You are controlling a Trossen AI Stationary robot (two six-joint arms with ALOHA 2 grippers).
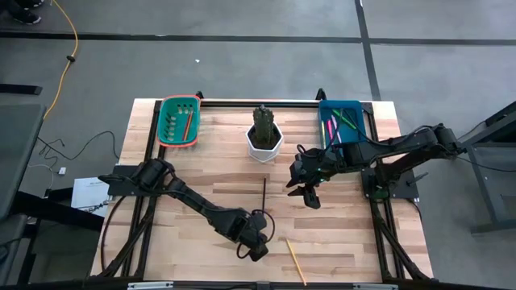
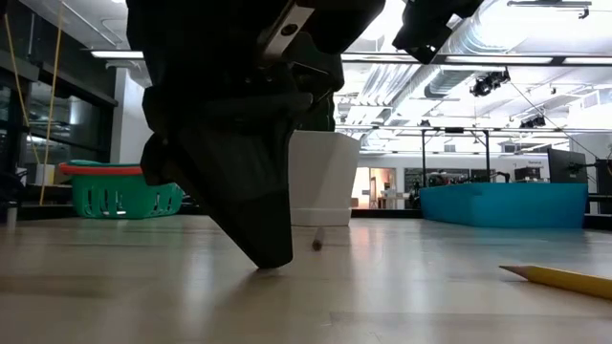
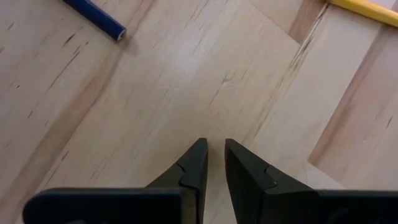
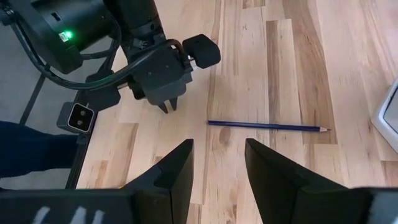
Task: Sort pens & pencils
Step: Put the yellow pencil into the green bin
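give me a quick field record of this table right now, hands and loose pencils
left hand: low over the wooden table, fingers nearly together, holding nothing
right hand: open, empty, near table centre
dark blue pencil: lying loose between the hands
yellow pencil: loose near the front edge
green basket: holds an orange stick
blue tray: holds pink and green pens

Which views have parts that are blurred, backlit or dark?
Low view: the left gripper is a near-black silhouette against bright ceiling lights, and the yellow pencil looks soft. Left wrist view: evenly lit, the blue pencil sharp.
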